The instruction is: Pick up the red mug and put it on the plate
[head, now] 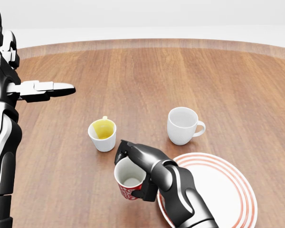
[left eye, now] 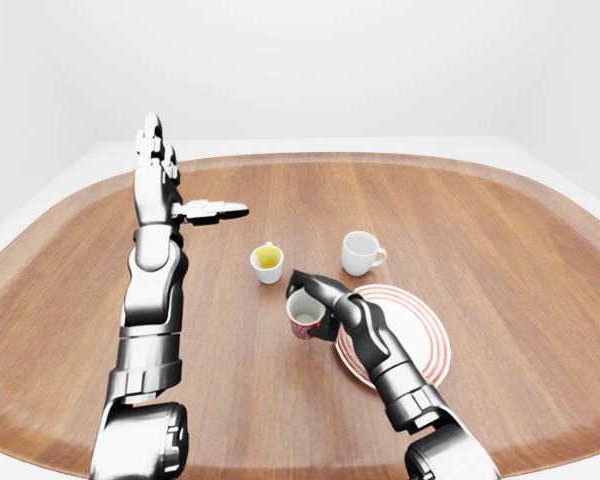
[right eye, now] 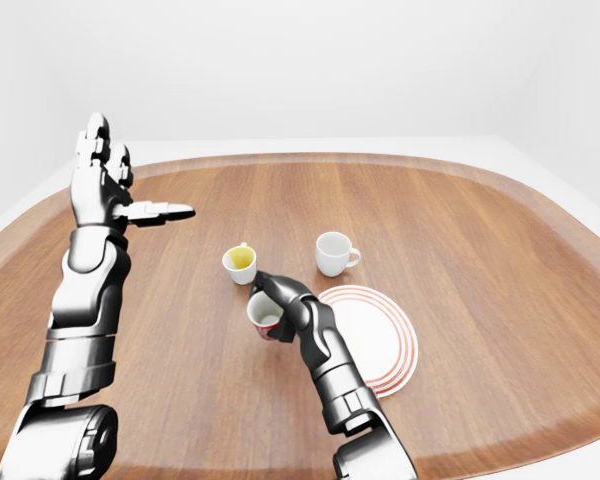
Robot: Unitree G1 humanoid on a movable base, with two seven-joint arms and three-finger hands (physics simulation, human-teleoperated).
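The red mug [head: 128, 182], white inside with a red patterned outside, hangs lifted above the wooden table in the grip of my right hand [head: 141, 172], whose dark fingers close round its rim and right side. It is just left of the plate [head: 223, 190], a white plate with red rings along its rim, at the lower right of the head view. My forearm covers the plate's left edge. My left hand [head: 42, 89] is held up at the left of the head view, fingers spread open and holding nothing.
A small white cup with a yellow inside [head: 103, 134] stands up and left of the red mug. A plain white mug [head: 183, 125] with its handle to the right stands above the plate. The round wooden table [left eye: 500, 230] stretches wide around them.
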